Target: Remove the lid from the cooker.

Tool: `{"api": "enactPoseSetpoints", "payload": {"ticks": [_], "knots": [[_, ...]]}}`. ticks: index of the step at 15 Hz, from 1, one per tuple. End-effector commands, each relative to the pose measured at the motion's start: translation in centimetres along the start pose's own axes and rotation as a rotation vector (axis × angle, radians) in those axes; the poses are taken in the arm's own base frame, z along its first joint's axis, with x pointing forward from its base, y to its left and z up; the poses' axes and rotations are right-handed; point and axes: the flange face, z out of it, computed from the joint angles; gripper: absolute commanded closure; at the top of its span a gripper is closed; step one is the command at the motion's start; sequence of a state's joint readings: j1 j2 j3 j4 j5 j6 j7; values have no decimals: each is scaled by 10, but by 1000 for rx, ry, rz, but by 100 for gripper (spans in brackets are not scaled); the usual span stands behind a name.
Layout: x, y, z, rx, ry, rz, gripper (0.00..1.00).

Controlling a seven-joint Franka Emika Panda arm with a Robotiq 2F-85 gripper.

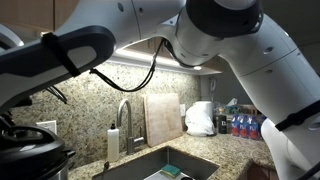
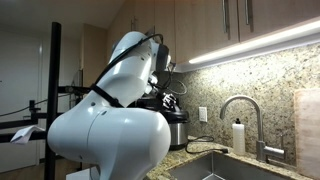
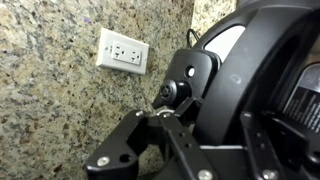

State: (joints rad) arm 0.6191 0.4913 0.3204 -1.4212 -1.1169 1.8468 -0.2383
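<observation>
The cooker, dark with a silver steel band, stands on the granite counter by the wall behind my arm. It also shows at the lower left edge of an exterior view. In the wrist view the black lid fills the right side, tilted, with a round knob near its raised handle. My gripper has a finger on each side of the handle and looks shut on it. In an exterior view my gripper sits just above the cooker. The cooker's inner rim is hidden.
A white wall outlet sits on the granite backsplash close behind the lid. A sink with a faucet, a soap bottle, a cutting board, a white bag and several bottles line the counter. Cabinets hang overhead.
</observation>
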Motion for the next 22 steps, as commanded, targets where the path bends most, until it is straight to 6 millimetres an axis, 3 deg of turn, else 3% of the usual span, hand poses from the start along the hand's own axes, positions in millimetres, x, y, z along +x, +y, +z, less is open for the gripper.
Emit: {"api": "enactPoseSetpoints", "payload": {"ticks": [1,11,15,16,20,21,22], "knots": [[-2,-3,7,-39,-45,-50,95],[-7,-26,-11,-201,-147,-123,95],[-9,-28,-5,-170,-140,-113,96],[9,-26,-8,-146,-102,-114,93],[10,-26,-8,-130,-87,-104,96],[9,-26,-9,-125,-82,-101,68],[7,-26,-10,-127,-87,-102,66]]}}
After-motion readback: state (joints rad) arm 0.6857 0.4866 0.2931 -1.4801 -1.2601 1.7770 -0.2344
